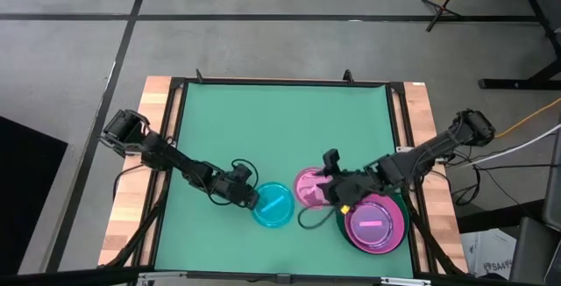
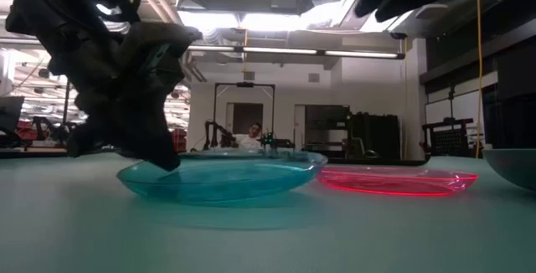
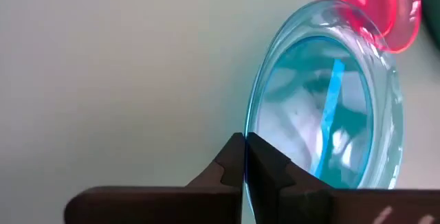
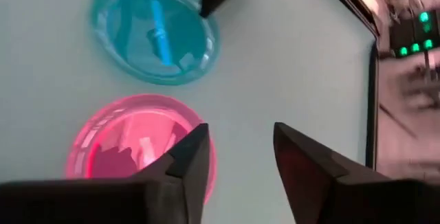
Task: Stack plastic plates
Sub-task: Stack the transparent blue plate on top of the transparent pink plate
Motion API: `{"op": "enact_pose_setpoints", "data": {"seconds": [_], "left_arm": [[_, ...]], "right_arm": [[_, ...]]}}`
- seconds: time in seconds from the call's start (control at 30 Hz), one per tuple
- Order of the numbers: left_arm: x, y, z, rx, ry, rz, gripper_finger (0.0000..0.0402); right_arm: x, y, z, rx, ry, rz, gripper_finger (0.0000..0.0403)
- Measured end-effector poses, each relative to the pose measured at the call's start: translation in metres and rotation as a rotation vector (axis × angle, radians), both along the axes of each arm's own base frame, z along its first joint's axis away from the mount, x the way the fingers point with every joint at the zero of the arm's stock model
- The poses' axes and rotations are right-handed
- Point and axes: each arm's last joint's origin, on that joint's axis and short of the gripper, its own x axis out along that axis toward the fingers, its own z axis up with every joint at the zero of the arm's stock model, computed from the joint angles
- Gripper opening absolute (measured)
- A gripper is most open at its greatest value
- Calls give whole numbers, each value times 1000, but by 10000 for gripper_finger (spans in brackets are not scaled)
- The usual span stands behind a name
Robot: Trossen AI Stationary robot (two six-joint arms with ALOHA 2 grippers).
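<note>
Work surface: green table mat (image 1: 263,119), plates grouped along its near edge.

1. Stack, right of centre. Large dark green plate (image 1: 399,205) at the bottom, only its rim showing. Hot pink plate (image 1: 375,222) nested on it, w/ a translucent look on top; further layers can't be counted from above. Judged: this part is done.

2. Loose pink translucent plate (image 1: 308,187), flat on the mat, just beside the stack and not on it. Right gripper (image 4: 237,165) hovers over its edge, fingers apart, holding nothing.

3. Loose cyan translucent plate (image 1: 273,204), flat on the mat, near the pink one but apart from it. Left gripper (image 1: 248,195) is at its rim; fingers (image 3: 230,165) pinched on the rim edge, gap approx. nil.

Status: min. two plates left to place. Dark grey plate not identifiable. Judged: task past halfway, not complete.
</note>
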Motion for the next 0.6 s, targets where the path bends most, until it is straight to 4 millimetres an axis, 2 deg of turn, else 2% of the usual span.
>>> {"op": "enact_pose_setpoints", "data": {"seconds": [0.13, 0.3, 0.6], "left_arm": [[5, 4, 3, 33, -37, -29, 1], [10, 10, 5, 70, -70, -55, 1], [17, 11, 12, 126, -149, -115, 0]], "right_arm": [[9, -18, 1, 36, -23, -98, 172], [21, -37, 6, 110, -107, -204, 174], [33, -55, 11, 306, -157, -243, 175]]}}
